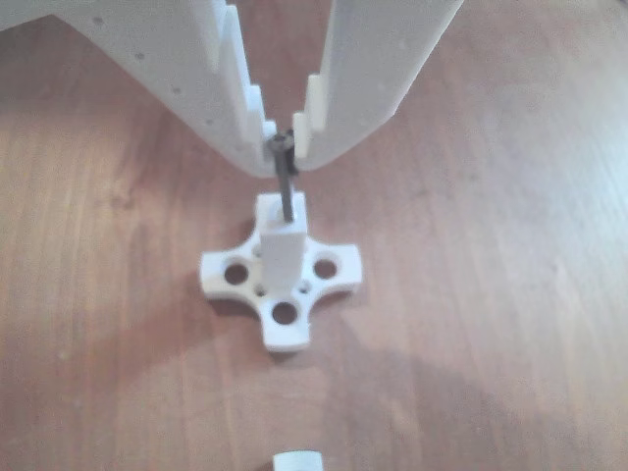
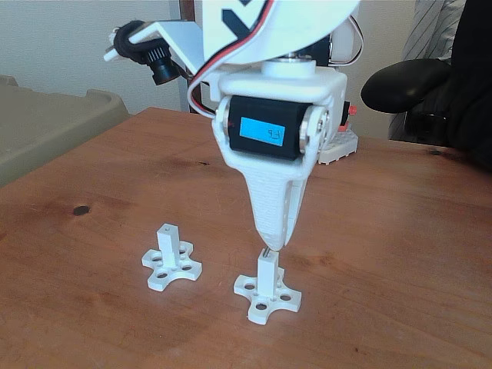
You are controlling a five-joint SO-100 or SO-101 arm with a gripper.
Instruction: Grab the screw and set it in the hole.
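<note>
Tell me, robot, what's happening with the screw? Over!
Gripper shut on the screw. Screw upright, tip at the hole of the white post. Nothing in the way.

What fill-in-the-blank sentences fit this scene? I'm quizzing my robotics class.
1. The tool is shut on the ____.
2. The screw hangs upright right above the white ____ with a cross-shaped base.
3. In the fixed view, ____ white posts stand on the table.

Missing words: screw; post; two
</note>
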